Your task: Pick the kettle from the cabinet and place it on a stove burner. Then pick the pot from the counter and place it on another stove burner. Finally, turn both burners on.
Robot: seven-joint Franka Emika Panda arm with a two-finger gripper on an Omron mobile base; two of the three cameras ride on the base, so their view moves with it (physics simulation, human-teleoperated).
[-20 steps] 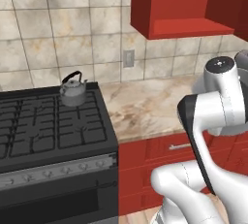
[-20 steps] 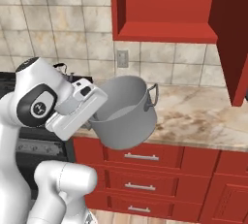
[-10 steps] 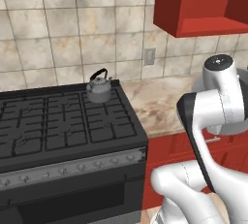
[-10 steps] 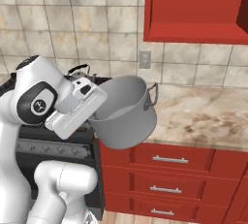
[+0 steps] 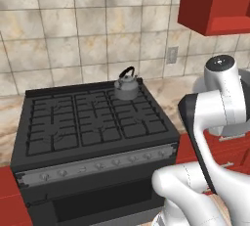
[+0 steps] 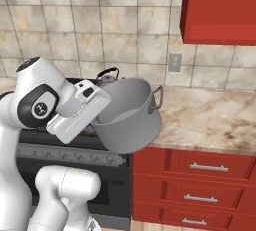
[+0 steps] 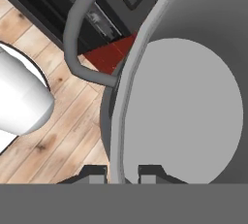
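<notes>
My gripper [image 7: 123,173] is shut on the rim of the grey steel pot [image 7: 184,106], with one finger on each side of its wall. The pot [image 6: 132,120] hangs tilted in the air in front of the stove's right edge, above the red drawers. The small grey kettle [image 5: 126,87] with its black handle stands on the back right burner of the black stove [image 5: 88,122]. Behind the pot, the kettle's handle [image 6: 107,73] peeks out. The red cabinet [image 6: 220,10] hangs at the upper right. The beige marble counter [image 6: 210,115] runs to the right of the stove.
A silver knob panel [image 5: 97,164] runs along the stove front. Red drawers with silver handles [image 6: 210,167] sit under the counter. A wall outlet [image 6: 174,62] is on the tiled backsplash. Wooden floor [image 7: 43,136] lies below the hand.
The whole scene has slid to the right in both base views, so the base has driven left toward the stove. The pot has stayed in my gripper at the same tilt.
</notes>
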